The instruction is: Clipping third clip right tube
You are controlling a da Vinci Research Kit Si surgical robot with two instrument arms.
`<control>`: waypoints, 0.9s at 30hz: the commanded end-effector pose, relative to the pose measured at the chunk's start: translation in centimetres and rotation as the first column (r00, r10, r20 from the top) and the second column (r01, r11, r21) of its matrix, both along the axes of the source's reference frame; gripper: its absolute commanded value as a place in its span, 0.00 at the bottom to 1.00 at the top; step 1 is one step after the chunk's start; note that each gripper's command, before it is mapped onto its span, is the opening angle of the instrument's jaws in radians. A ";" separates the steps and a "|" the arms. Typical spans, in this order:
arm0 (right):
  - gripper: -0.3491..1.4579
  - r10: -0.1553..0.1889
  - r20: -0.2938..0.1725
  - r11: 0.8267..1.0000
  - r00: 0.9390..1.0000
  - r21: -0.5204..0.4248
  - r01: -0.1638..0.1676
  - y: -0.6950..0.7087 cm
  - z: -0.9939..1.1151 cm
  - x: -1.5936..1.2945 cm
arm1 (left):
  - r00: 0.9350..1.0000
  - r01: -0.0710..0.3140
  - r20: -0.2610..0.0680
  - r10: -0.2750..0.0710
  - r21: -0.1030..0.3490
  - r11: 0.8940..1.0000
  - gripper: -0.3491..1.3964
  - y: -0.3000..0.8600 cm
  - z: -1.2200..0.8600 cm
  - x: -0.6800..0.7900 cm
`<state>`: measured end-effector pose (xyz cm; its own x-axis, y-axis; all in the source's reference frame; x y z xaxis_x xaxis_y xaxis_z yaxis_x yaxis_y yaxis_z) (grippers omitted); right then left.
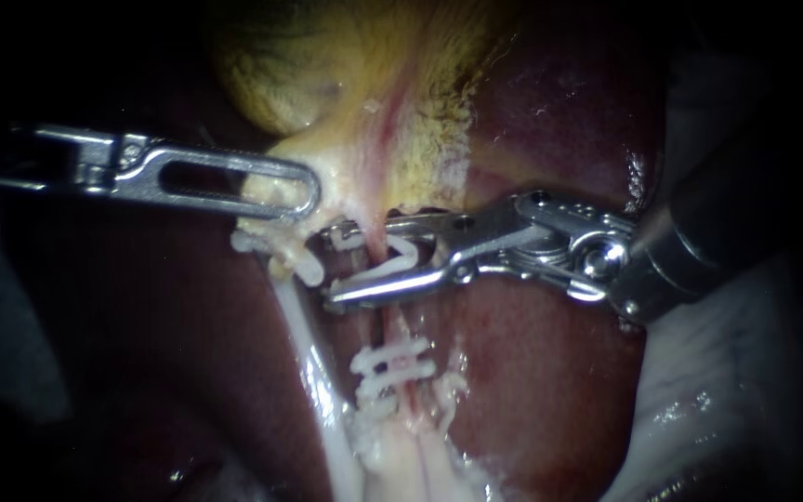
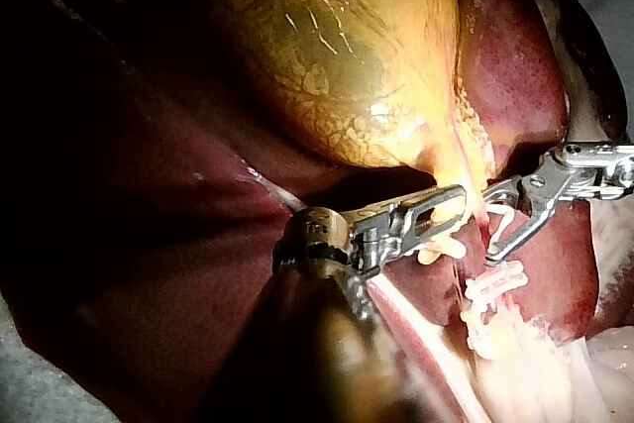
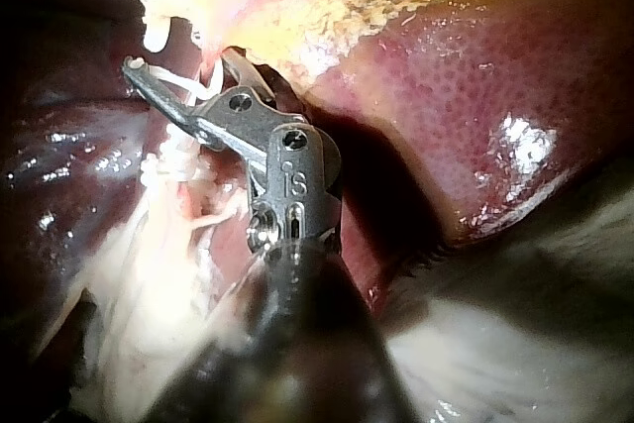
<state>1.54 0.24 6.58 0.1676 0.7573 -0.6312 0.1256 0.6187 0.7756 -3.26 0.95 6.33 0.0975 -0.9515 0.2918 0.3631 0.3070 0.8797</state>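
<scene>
The right tube (image 1: 388,325) runs pink and thin from the gallbladder (image 1: 327,74) neck down over the liver (image 1: 550,390). Two white clips (image 1: 392,364) sit across it lower down. My right instrument (image 1: 329,266) comes in from the right, its jaws standing apart on either side of the tube above those clips. They hold a white clip (image 1: 409,255) between them, also seen in the left wrist view (image 2: 500,217). My left instrument (image 1: 304,197) has slotted jaws shut on yellow tissue at the gallbladder neck (image 2: 451,207). In the right wrist view, my right instrument (image 3: 178,61) straddles the tube.
The left tube (image 1: 307,363) runs pale and glistening beside the right one, with white clips (image 1: 304,268) near its upper end, close to my right instrument's tips. Frayed white tissue (image 1: 401,455) lies below the clips. Pale drape (image 1: 727,409) shows at the right.
</scene>
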 end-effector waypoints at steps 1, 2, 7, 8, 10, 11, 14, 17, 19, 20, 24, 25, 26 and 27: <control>0.36 -0.001 0.001 1.000 1.000 0.000 0.001 0.00 0.01 0.00 | 1.000 0.000 0.000 0.000 -0.001 1.000 0.00 -0.01 0.01 0.00; 0.35 -0.001 0.001 1.000 1.000 0.000 0.001 0.01 0.01 -0.01 | 1.000 0.000 0.000 0.000 -0.002 1.000 0.00 -0.01 0.01 0.00; 0.13 0.002 0.005 1.000 1.000 0.011 -0.002 0.01 0.01 -0.05 | 1.000 0.000 0.000 0.000 -0.002 1.000 0.00 -0.01 0.01 -0.01; 0.09 0.002 0.006 1.000 1.000 0.017 -0.002 0.01 0.01 -0.06 | 1.000 0.000 0.000 0.000 -0.002 1.000 0.00 -0.01 0.01 0.00; 0.00 0.005 0.013 0.999 1.000 0.045 -0.005 0.01 0.01 -0.08 | 1.000 0.000 0.000 0.000 -0.002 1.000 0.00 -0.01 0.01 0.00; 0.00 0.003 0.017 0.999 1.000 0.051 -0.004 0.01 0.01 -0.08 | 1.000 0.000 0.000 0.000 -0.002 1.000 0.00 -0.01 0.01 0.00; 0.00 -0.002 0.049 0.998 0.999 0.064 -0.002 0.01 0.01 -0.09 | 1.000 0.000 0.000 0.000 -0.002 1.000 0.00 -0.01 0.01 0.00; 0.00 -0.020 0.074 0.998 0.997 0.066 0.015 0.00 0.01 -0.09 | 1.000 0.000 0.000 0.000 -0.002 1.000 0.00 -0.01 0.01 0.00; 0.00 -0.027 0.083 0.998 0.996 0.065 0.021 -0.02 0.00 -0.09 | 1.000 0.000 0.000 0.000 -0.002 1.000 0.00 -0.01 0.01 0.00; 0.00 -0.027 0.083 0.998 0.996 0.065 0.022 -0.03 -0.01 -0.08 | 1.000 0.000 0.000 0.000 -0.002 1.000 0.00 -0.01 0.01 -0.01; 0.00 -0.027 0.086 0.998 0.996 0.064 0.022 -0.05 -0.02 -0.08 | 1.000 0.000 0.000 0.000 -0.002 1.000 0.00 -0.01 0.01 -0.01; 0.00 -0.027 0.086 0.998 0.996 0.064 0.022 -0.04 -0.02 -0.08 | 1.000 0.000 0.000 0.000 -0.002 1.000 0.00 -0.01 0.01 -0.01; 0.00 -0.027 0.086 0.998 0.996 0.064 0.022 -0.04 -0.02 -0.08 | 1.000 0.000 0.000 0.000 -0.002 1.000 0.00 -0.01 0.01 -0.01; 0.00 -0.027 0.086 0.998 0.996 0.064 0.022 -0.04 -0.02 -0.08 | 1.000 0.000 0.000 0.000 -0.002 1.000 0.00 -0.01 0.01 -0.01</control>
<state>1.46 0.20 6.56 0.2391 0.7903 -0.5641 0.0707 0.5653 0.8219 -3.27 0.94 6.34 0.0975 -0.9509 0.2936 0.3631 0.3087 0.8791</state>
